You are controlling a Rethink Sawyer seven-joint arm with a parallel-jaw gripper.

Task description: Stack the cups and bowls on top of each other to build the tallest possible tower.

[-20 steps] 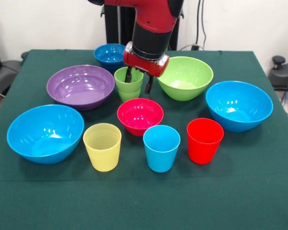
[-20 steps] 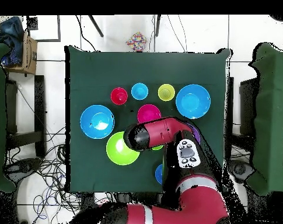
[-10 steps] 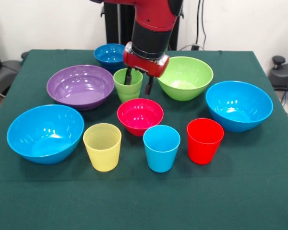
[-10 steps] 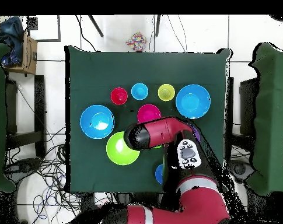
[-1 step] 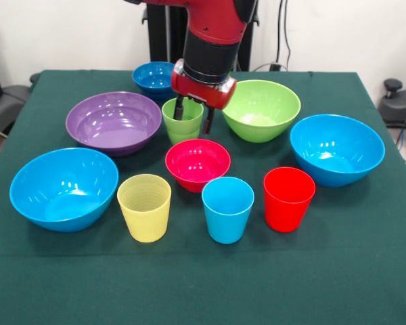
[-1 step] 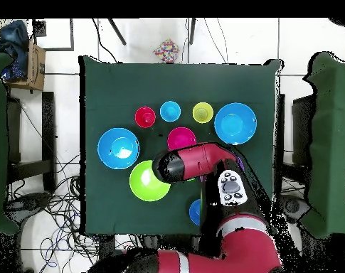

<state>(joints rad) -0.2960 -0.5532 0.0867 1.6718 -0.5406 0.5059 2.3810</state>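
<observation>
Green cup (image 5: 182, 122) is being grasped: the claw (image 5: 193, 117) straddles its right wall, not clamped yet; next, close and lift toward the lime bowl (image 5: 260, 110).

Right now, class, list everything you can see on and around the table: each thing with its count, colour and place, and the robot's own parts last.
Large bowls: two light blue, front view's near left and right; one lime green, far right of centre.
Wide bowl: one, purple, far left.
Small bowls: one pink-red, centre; one dark blue, far side.
Cups: pale yellow, light blue, red, in a near row; green, behind the pink-red bowl.
Table: one, dark green cloth.
Arm: red and black.
Gripper: one finger inside the green cup, one outside its rim.
</observation>
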